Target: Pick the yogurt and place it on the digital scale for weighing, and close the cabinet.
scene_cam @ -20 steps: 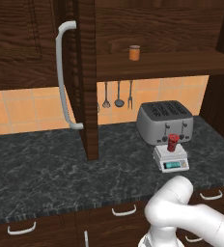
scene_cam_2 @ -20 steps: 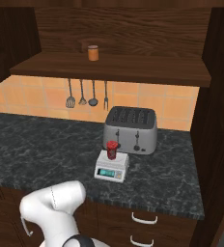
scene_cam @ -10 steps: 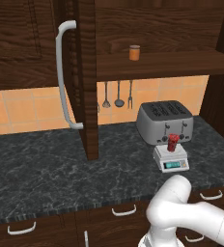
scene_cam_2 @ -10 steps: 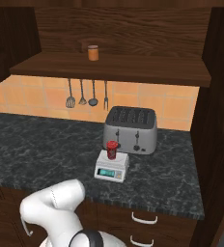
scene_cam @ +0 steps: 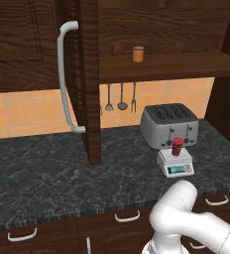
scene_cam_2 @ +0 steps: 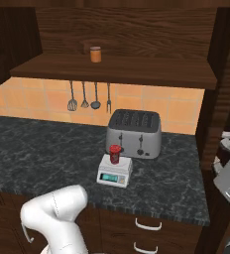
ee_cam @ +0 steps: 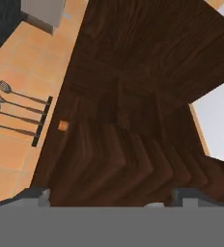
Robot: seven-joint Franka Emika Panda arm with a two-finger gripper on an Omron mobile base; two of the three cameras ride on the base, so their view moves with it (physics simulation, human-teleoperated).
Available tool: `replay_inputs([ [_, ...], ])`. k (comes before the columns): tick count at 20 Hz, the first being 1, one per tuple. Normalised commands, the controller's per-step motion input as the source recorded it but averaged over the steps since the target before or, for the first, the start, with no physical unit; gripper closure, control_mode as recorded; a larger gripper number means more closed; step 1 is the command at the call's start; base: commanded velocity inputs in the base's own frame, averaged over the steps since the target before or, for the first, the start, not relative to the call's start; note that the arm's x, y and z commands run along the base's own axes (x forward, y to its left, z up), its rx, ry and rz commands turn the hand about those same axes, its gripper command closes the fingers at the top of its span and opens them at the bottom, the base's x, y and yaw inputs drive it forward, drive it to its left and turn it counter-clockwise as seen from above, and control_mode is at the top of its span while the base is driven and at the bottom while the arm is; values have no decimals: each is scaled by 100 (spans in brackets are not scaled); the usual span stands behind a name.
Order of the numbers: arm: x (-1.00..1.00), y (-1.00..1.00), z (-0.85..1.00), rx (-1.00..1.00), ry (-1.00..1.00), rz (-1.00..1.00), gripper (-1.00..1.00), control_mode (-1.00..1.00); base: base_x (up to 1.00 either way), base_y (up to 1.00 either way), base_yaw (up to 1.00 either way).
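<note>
Yogurt (scene_cam: 177, 147) standing upright on the digital scale (scene_cam: 175, 163) in front of the toaster (scene_cam: 168, 125), cabinet (scene_cam: 89, 79) door ajar, gripper (ee_cam: 109, 200) fingers spread wide, holding nothing, facing dark wood

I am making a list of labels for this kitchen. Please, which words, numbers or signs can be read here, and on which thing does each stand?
No text can be read.
Digital scale display: bluish-green, digits too small to read.
Yogurt label: white pattern, blurred, no readable word.
Toaster and orange cylinder: no lettering visible.
</note>
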Motion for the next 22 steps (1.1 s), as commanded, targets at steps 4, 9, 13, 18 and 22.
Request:
replay_inputs([
  [4,84,100,100,-19,41,0,-100,-100,0,0,0],
  [9,100,100,91,-34,17,-7,-100,-100,0,0,0],
  [13,100,96,74,-38,12,-15,-100,-100,0,0,0],
  [18,100,59,48,-31,11,-17,-100,-100,0,0,0],
  [22,100,1,-4,-8,5,-6,-100,-100,0,0,0],
])
